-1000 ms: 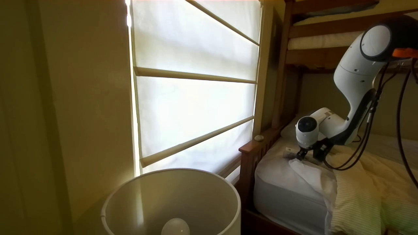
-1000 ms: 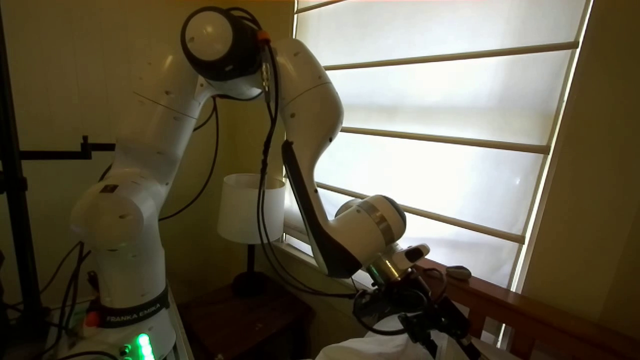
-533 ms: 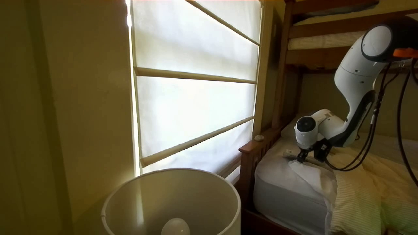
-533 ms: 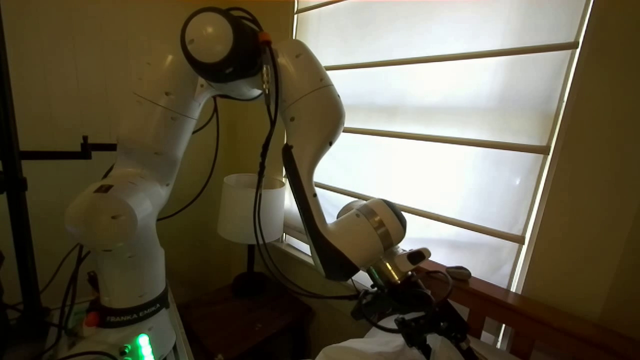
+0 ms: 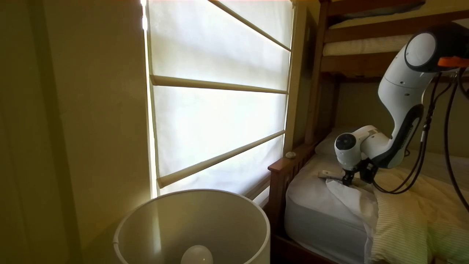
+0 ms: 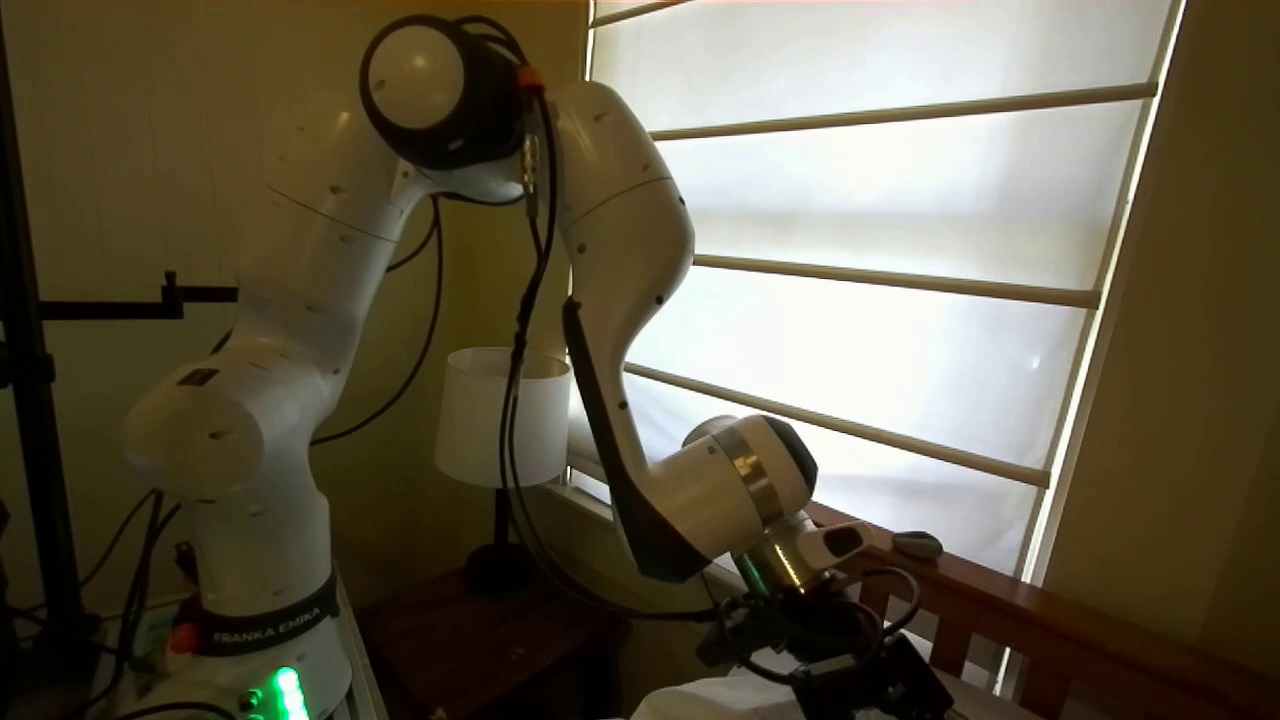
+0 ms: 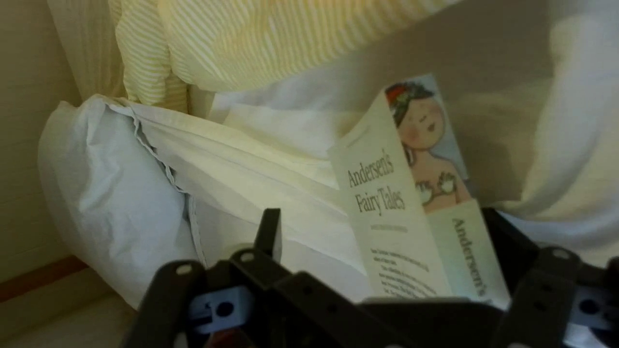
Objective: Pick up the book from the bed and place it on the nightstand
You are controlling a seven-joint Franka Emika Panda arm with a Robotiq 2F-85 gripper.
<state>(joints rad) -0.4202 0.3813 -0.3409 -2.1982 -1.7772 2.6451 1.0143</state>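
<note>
The book point(image 7: 401, 208), titled "Andersen's Fairy Tales," rests on the bed point(image 5: 322, 216) between the parted fingers point(image 7: 267, 232) of the gripper point(image 7: 380, 215). One finger stands at the book's spine edge, contact unclear; a gap of white sheet point(image 7: 309, 261) separates the book's lettered cover from the opposite finger. From the book, creased sheet runs on to the bed's edge, and beyond the book's top, across more open sheet, lies a striped blanket point(image 7: 271, 43). In an exterior view, a wooden end post point(image 5: 280, 165) stands clear of the book; the nightstand point(image 6: 490, 645), bearing a lamp point(image 6: 490, 420), is well apart from it.
</note>
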